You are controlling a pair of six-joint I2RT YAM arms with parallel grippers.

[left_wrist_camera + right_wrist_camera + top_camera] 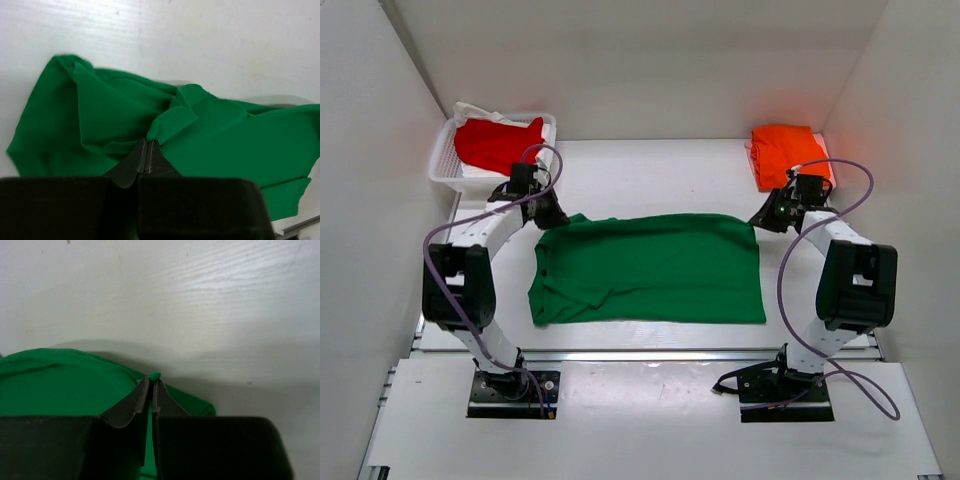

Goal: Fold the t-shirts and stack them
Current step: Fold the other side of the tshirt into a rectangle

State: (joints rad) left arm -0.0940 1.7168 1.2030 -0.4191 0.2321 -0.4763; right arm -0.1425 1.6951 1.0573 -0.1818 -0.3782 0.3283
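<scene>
**Top view.** The green t-shirt [650, 268] is lying spread flat across the middle of the table [650, 165], between the two arms. The left gripper [552, 215] is sitting at its far left corner and the right gripper [760, 220] at its far right corner. The orange t-shirt [788, 155] is lying folded at the far right. The red t-shirt [498, 143] is resting in the white basket [442, 170] at the far left.

**Left wrist.** The jaws are pressing together on a bunched fold of green cloth, and the fabric is puckering toward the pinch.

**Right wrist.** The jaws are clamping down to a slit at the shirt's edge. Only a small nub of green is showing between the tips, so we are judging this a thin bite.

**Handling.** We are expecting light, limp cloth that sags and drags rather than holding its shape. Gripping both far corners looks right for folding. The right hold may be taking too little fabric and could slip free.
</scene>
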